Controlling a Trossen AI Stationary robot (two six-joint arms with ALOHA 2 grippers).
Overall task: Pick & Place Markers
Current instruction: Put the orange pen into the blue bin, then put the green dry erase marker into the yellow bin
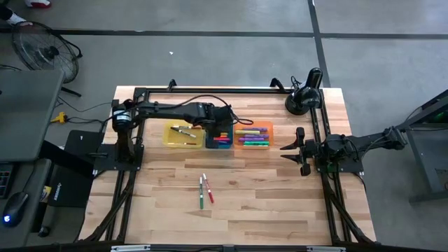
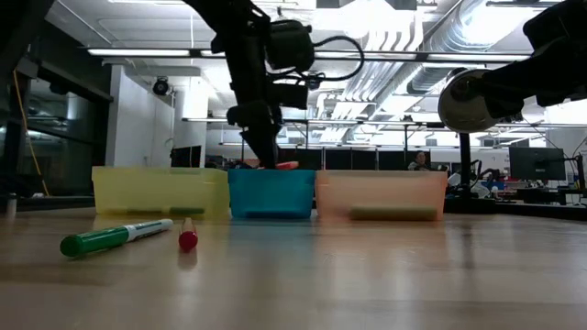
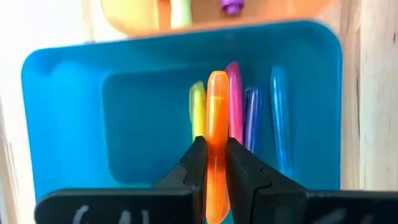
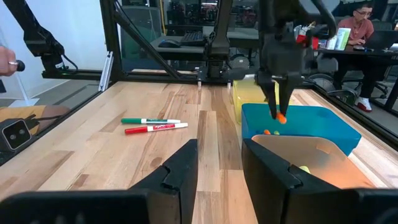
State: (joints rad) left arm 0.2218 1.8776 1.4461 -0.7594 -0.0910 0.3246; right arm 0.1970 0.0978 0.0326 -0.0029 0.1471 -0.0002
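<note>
My left gripper (image 1: 215, 129) hangs over the blue tray (image 1: 210, 143), shut on an orange marker (image 3: 217, 99). Yellow, pink, purple and blue markers (image 3: 236, 106) lie on that tray's floor. In the low view, my left gripper (image 2: 266, 151) stands just above the blue tray's rim (image 2: 271, 174). A green marker (image 1: 201, 192) and a red marker (image 1: 208, 187) lie flat on the bare wood nearer the table's near edge. My right gripper (image 1: 292, 148) waits open at the table's right side, touching nothing. My left gripper pinches the orange marker between its two fingers (image 3: 198, 158), on the barrel's sides (image 3: 217, 134) around mid-length. The fingers come from above, pointing down into the blue tray. The marker is lifted clear of the tray's floor, one end (image 2: 288, 166) showing just above the rim.
A yellow tray (image 1: 175, 140) with a couple of markers sits left of the blue one, and an orange tray (image 1: 253, 147) with several markers sits right of it. A black camera stand (image 1: 304, 98) is at the far right corner. Bare wood spreads toward the near edge.
</note>
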